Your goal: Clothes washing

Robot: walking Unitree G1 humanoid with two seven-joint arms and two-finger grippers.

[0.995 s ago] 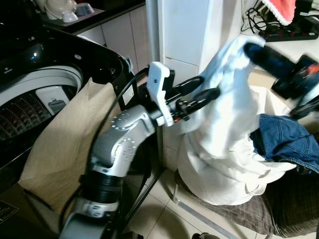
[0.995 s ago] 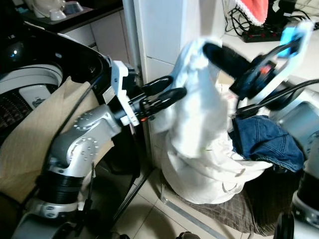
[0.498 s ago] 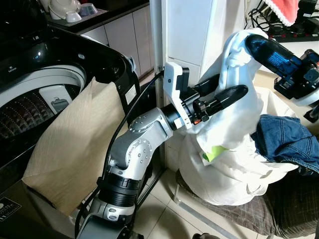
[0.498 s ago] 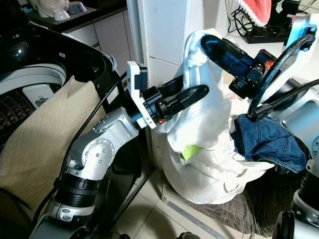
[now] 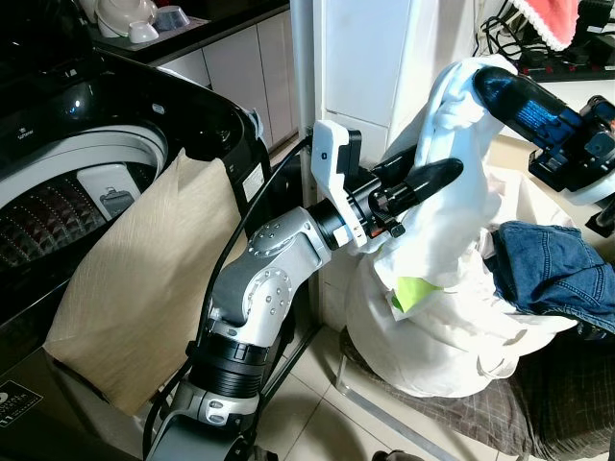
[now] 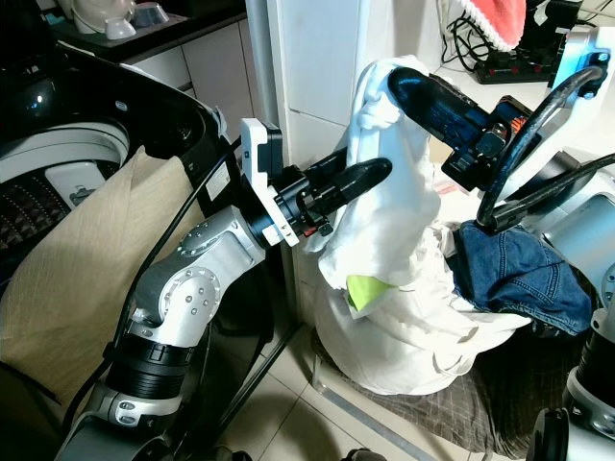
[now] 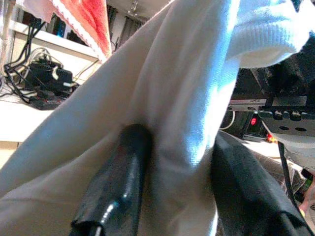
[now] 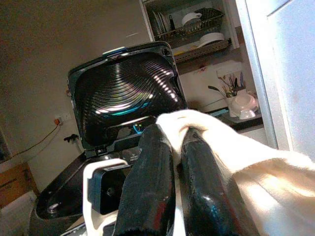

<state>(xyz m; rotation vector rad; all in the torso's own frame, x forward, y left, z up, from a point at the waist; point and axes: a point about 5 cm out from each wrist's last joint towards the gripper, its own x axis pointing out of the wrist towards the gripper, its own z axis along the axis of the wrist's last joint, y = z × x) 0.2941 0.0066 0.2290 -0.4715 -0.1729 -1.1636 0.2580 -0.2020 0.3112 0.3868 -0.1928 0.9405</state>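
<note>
A white garment is lifted out of the laundry pile by its top, where my right gripper is shut on it; the right wrist view has the cloth pinched between the fingers. Lower down on the cloth's left side, my left gripper is open, its fingers apart on either side of the cloth. A yellow-green patch peeks from the garment. Blue jeans lie on the pile at the right. The washing machine stands open at the left.
A beige cloth hangs over the washer's front edge. The pile rests on a checked cushion. A white cabinet stands behind my left arm. At the back right lie a power strip with cables and a red cloth.
The view has steadied after shifting a second ago. The left gripper's fingers, spread apart half a second ago, are still apart on either side of the garment. The right gripper holds the cloth up as before.
</note>
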